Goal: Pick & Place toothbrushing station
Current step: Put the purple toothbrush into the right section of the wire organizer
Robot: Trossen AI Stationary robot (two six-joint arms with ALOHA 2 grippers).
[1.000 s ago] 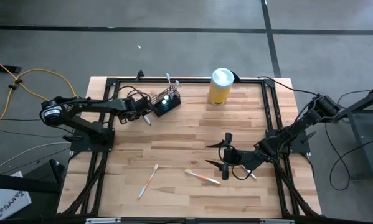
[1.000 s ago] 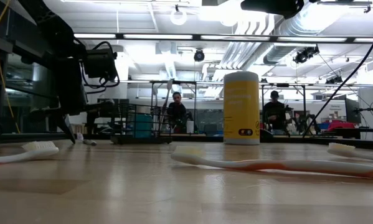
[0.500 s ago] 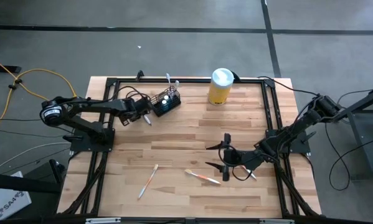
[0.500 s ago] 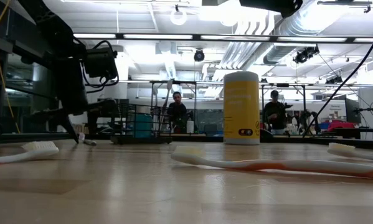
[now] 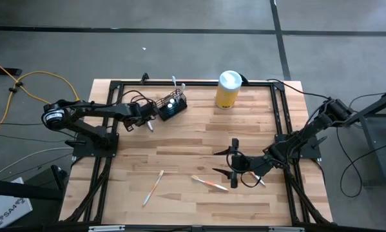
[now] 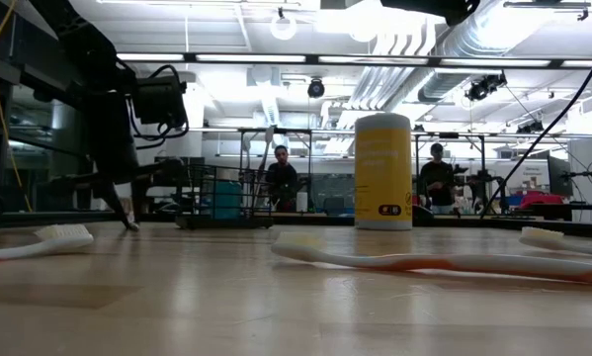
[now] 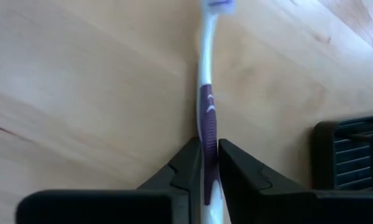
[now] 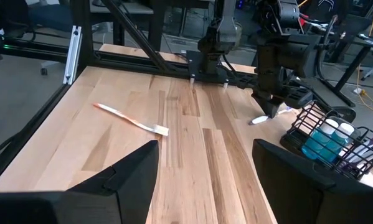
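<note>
Here the left pincer [image 7: 210, 163] nips a purple-handled toothbrush [image 7: 207, 99]; the toothbrushing station [image 5: 171, 106] stands just beside it.

The high view looks straight down on the whole table [image 5: 193, 138]. The low view sits at tabletop level, facing the room. Both show the yellow canister [image 5: 227, 89].

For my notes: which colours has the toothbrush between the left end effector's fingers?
The toothbrush is white with a purple grip section, best seen in the left wrist view.
</note>
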